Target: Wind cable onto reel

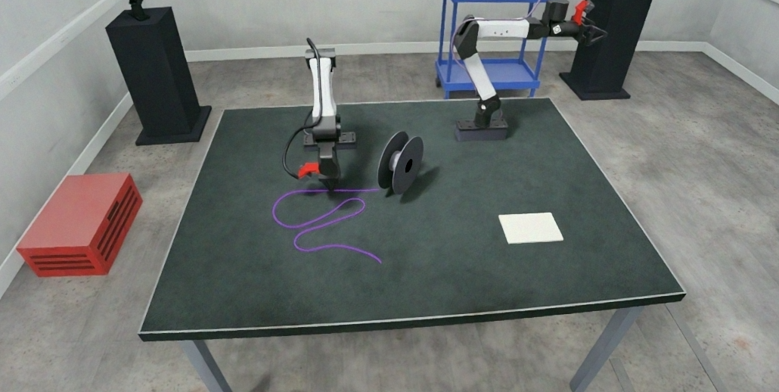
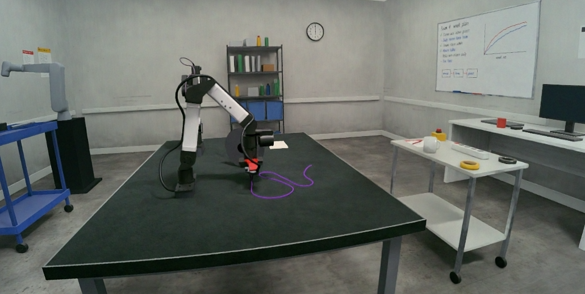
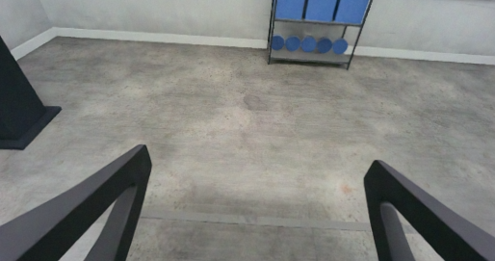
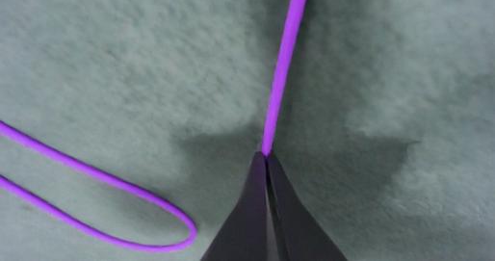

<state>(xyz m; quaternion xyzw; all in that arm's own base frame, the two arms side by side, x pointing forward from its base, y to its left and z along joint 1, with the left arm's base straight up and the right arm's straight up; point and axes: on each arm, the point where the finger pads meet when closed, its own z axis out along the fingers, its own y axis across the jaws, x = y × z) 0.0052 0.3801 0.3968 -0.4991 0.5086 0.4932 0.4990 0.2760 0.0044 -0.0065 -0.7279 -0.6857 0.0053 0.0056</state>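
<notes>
Judged to be at the opening step, taking hold of the cable before any trapping or winding. On the dark green surface (image 1: pixel 436 280) (image 2: pixel 204 218), find everything the job needs. Held far out beyond the table edge: the left end effector (image 1: pixel 599 35) (image 3: pixel 259 161), spread wide and empty. Upright on its rims, near the right arm: the reel (image 1: pixel 413 171) (image 2: pixel 233 146), ungripped, with no turn visible on its pale hub (image 1: pixel 394 160). Brought down beside it: the right end effector (image 1: pixel 330 187) (image 2: pixel 251 175) (image 4: pixel 263 160), closed on the cable (image 1: pixel 357 190) (image 2: pixel 274 197) (image 4: pixel 284 59), a short way back from the end nearest the reel. Lying otherwise in loose bends, with its other end well apart.

Next, probably, lift that end to the reel and bring in the left arm to grip, trapping cable beneath a finger. Beware slipping, or tipping the reel.

For writing, look to the whiteboard (image 2: pixel 462 87): headed, apparently, "Team 4 week plan", with smaller lines too faint to read surely. On the wall notices (image 2: pixel 44 55), nothing legible. No brand readable anywhere.
</notes>
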